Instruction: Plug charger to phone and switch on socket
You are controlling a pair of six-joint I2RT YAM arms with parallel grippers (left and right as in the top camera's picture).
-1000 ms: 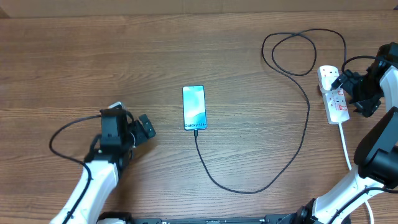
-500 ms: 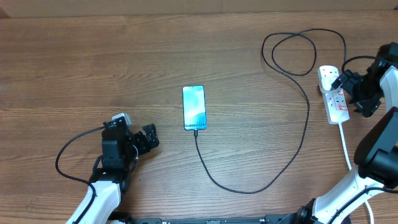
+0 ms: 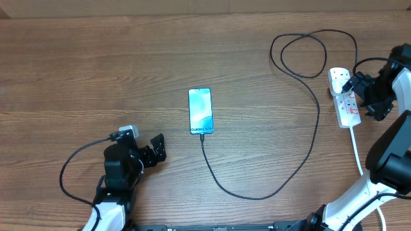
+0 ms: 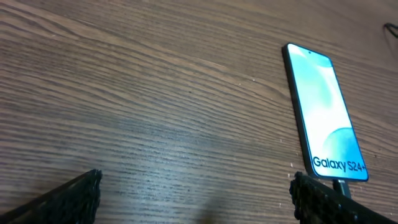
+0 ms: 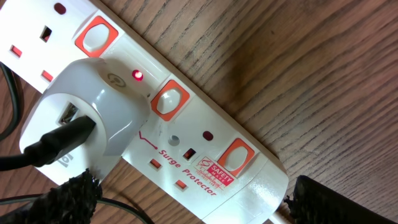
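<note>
The phone [image 3: 200, 111] lies screen up mid-table, its blue screen lit; it also shows in the left wrist view [image 4: 323, 112]. The charger cable [image 3: 282, 183] runs from the phone's near end, where its connector tip [image 4: 341, 185] sits in the port, round to a white adapter [image 5: 87, 118] plugged into the socket strip [image 3: 347, 102]. A red light [image 5: 136, 76] glows on the strip [image 5: 205, 149]. My right gripper [image 3: 359, 97] is open, its jaws either side of the strip's cord end [image 5: 199, 202]. My left gripper [image 3: 156, 149] is open and empty, left of and nearer than the phone [image 4: 196, 205].
The cable makes loose loops [image 3: 308, 51] at the back right. The strip's thick white cord [image 3: 357, 151] runs toward the front right, past my right arm. The left arm's own black cable [image 3: 70, 167] loops at the front left.
My left arm has drawn back toward the table's front, away from the phone, gripper still open. The right arm, phone and cable have not moved.
</note>
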